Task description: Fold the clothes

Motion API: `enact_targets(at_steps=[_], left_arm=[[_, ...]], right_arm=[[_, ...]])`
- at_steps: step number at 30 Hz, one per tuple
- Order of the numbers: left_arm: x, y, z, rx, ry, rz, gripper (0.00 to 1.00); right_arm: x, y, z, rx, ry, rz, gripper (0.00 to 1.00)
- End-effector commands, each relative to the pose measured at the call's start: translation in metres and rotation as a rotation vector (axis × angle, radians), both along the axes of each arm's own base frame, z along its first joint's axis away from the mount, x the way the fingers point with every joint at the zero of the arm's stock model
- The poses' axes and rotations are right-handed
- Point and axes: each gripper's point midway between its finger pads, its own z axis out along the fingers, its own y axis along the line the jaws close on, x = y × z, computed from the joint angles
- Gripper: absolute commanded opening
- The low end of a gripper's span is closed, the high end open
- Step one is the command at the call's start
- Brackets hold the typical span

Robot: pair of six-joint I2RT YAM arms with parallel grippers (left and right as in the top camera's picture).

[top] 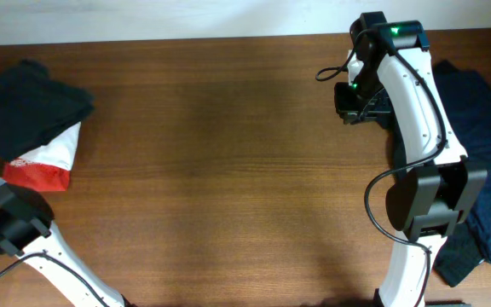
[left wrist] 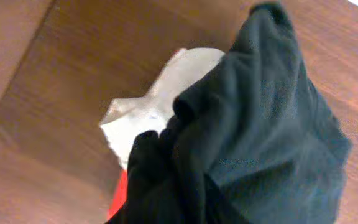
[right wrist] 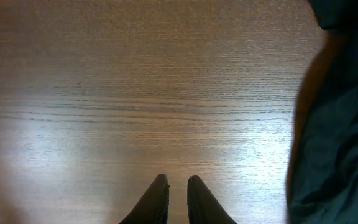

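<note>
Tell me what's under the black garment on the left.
White cloth and red cloth stick out from under the black garment; anything deeper beneath it is covered.

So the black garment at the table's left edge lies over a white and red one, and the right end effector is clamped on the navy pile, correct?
No. The right wrist view shows the right end effector empty over bare table, the navy pile beside it, untouched. The black garment does lie over the white and red one.
</note>
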Motion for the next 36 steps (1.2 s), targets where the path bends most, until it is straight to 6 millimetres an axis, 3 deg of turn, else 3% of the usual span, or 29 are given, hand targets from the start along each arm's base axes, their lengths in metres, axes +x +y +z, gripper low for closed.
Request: enact_targets(at_steps=[1, 2, 4, 5, 11, 14, 17, 20, 23, 24, 30, 32, 35, 36], left_arm=[[-0.010, 0.009, 0.019, 0.020, -0.029, 0.034, 0.34], [-0.010, 0.009, 0.017, 0.017, -0.025, 0.034, 0.36], [-0.012, 0.009, 0.014, 0.011, -0.016, 0.036, 0.56], [-0.013, 0.010, 0.013, 0.009, -0.014, 0.039, 0.59], [-0.015, 0.008, 0.012, -0.013, -0.009, 0.050, 0.65], [-0.004, -0.009, 0.014, -0.088, -0.061, 0.003, 0.68], [0.009, -0.033, 0.016, -0.122, -0.079, -0.054, 0.71], [0.026, -0.070, 0.015, -0.138, -0.071, -0.133, 0.71], [0.050, -0.133, 0.014, -0.148, -0.051, -0.257, 0.72], [0.057, -0.157, 0.013, -0.150, -0.046, -0.302, 0.72], [0.068, -0.301, -0.001, -0.165, 0.047, -0.571, 0.77], [0.060, -0.333, -0.013, -0.149, 0.112, -0.624, 0.80], [0.034, -0.368, -0.033, -0.096, 0.267, -0.684, 0.99], [0.023, -0.376, -0.039, -0.083, 0.320, -0.699, 0.99]], right_arm=[[0.000, -0.002, 0.002, 0.000, -0.004, -0.010, 0.16], [0.000, -0.002, 0.002, 0.000, -0.002, -0.010, 0.16], [-0.001, -0.002, 0.002, -0.001, 0.003, -0.010, 0.16], [-0.002, -0.002, 0.002, -0.001, 0.006, -0.010, 0.16], [-0.002, -0.002, 0.002, -0.001, 0.007, -0.010, 0.16], [-0.002, -0.002, 0.002, -0.001, 0.005, -0.010, 0.17], [0.001, -0.002, 0.002, 0.001, -0.007, -0.010, 0.35], [0.004, 0.000, 0.002, 0.012, -0.019, -0.009, 0.57], [0.008, 0.003, 0.003, 0.029, -0.034, -0.008, 0.92], [0.009, 0.003, 0.003, 0.029, -0.038, -0.008, 0.98], [0.008, 0.003, 0.001, 0.029, -0.033, -0.005, 0.99], [0.004, 0.003, 0.000, 0.027, -0.014, -0.004, 0.99], [-0.007, 0.002, 0.000, 0.024, 0.028, 0.021, 0.99], [-0.011, 0.002, 0.000, 0.023, 0.045, 0.021, 0.99]])
